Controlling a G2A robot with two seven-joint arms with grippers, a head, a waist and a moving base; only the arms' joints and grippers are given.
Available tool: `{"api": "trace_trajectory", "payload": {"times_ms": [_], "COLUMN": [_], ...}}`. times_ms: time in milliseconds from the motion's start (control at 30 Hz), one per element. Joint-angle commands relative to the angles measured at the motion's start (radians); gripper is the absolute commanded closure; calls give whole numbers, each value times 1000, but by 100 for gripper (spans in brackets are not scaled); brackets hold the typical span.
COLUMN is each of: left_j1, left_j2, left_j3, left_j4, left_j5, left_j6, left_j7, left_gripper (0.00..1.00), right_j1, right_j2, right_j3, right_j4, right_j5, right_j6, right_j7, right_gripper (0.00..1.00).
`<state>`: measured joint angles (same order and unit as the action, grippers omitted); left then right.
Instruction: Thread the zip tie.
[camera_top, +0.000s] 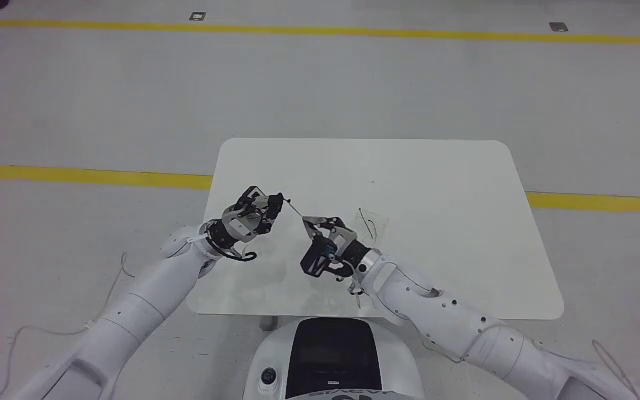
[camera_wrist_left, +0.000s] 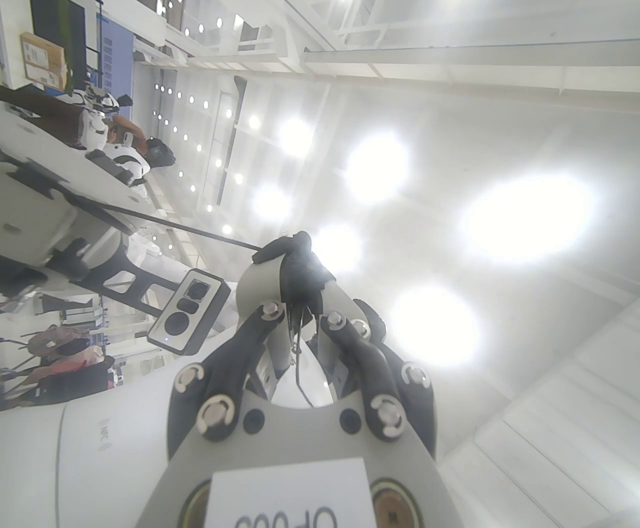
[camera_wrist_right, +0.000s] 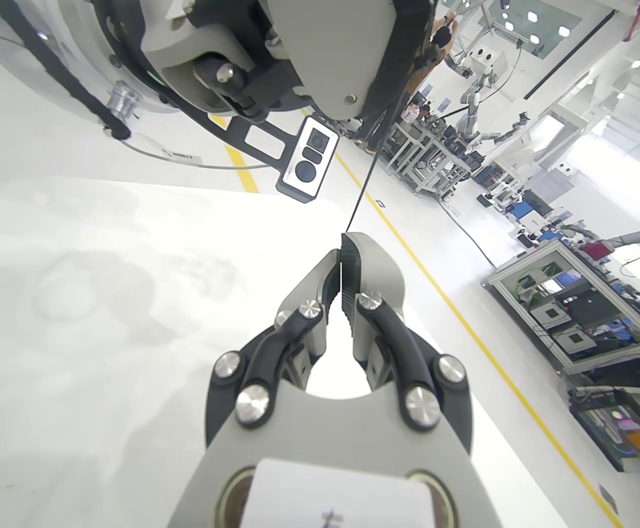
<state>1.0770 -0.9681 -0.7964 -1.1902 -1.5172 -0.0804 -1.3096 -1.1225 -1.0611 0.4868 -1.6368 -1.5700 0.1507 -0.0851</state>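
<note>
We saw the left tool (camera_wrist_left: 295, 250) and right tool (camera_wrist_right: 344, 250) facing tip-to-tip above the table (camera_top: 450, 200), both pinching the zip tie (camera_wrist_right: 361, 192).

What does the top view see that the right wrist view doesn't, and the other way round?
Top view: the whole white table and two thin dark strips lying loose on it. Right wrist view: a close look at the right tool pinched shut on the zip tie, plus equipment racks behind. Both: the zip tie stretched to the left tool, and a yellow floor line.
</note>
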Motion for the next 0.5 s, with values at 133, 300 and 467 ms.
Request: {"api": "trace_trajectory", "payload": {"times_ms": [133, 300, 467], "left_j1": [0, 0, 0], "left_j2": [0, 0, 0], "left_j3": [0, 0, 0], "left_j4": [0, 0, 0], "left_j5": [0, 0, 0], "left_j6": [0, 0, 0], "left_j7": [0, 0, 0], "left_gripper": [100, 100, 100], "right_j1": [10, 15, 12], "right_j2": [3, 4, 5], "right_j3": [-13, -18, -19], "right_j4": [3, 3, 1], "right_j5": [0, 0, 0], "right_j6": [-1, 0, -1], "right_j7": [10, 15, 14], "right_gripper": [100, 100, 100]}}
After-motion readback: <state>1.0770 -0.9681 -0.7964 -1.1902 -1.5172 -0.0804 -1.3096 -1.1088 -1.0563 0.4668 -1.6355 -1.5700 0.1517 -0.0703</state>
